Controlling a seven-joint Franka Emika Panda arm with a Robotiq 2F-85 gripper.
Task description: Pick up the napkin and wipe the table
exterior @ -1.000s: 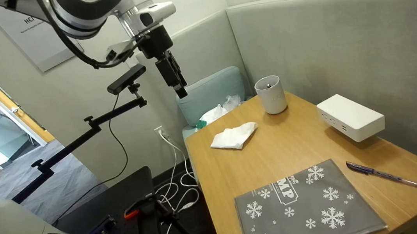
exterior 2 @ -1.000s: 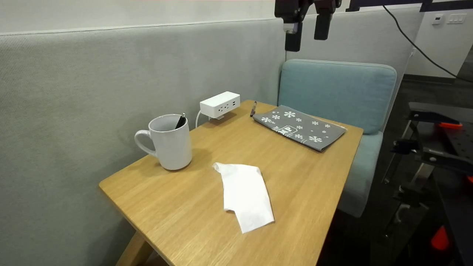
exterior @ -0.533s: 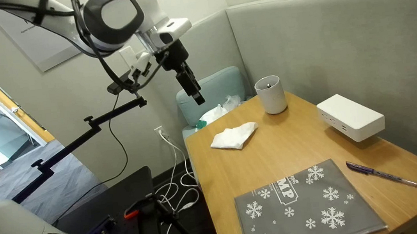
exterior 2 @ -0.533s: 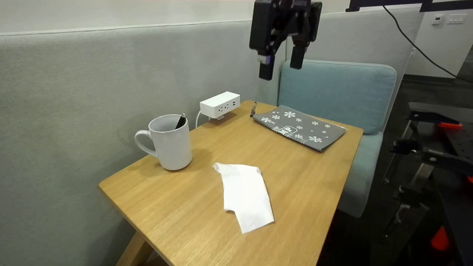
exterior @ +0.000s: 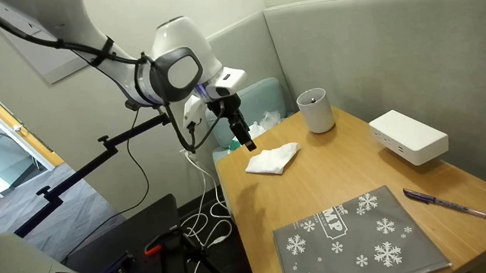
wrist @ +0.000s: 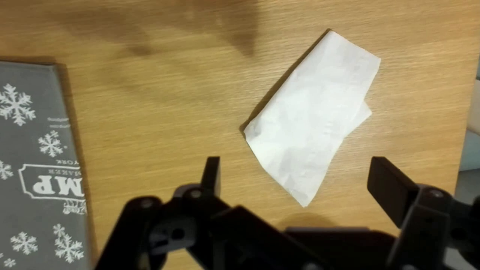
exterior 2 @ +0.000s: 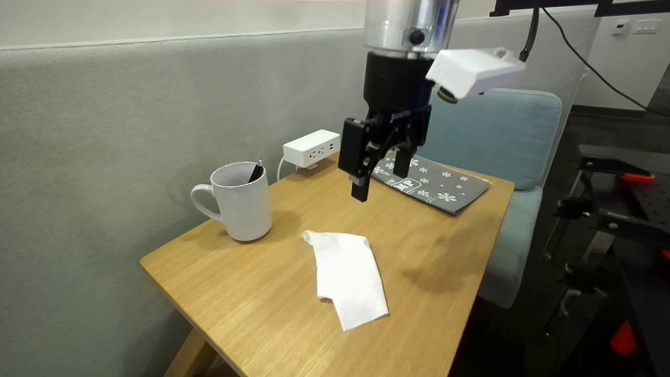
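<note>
You see 1 white mug standing upright, a black item inside, 1 white outlet box and 1 pen just beside a grey snowflake-patterned mat; in an exterior view, a blue-green backrest rises beyond.

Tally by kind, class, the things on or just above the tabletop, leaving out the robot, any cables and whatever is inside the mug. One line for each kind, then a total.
Paper napkin: 1
Mug: 1
White socket box: 1
Pen: 1
Grey snowflake-patterned mat: 1
Total: 5
</note>
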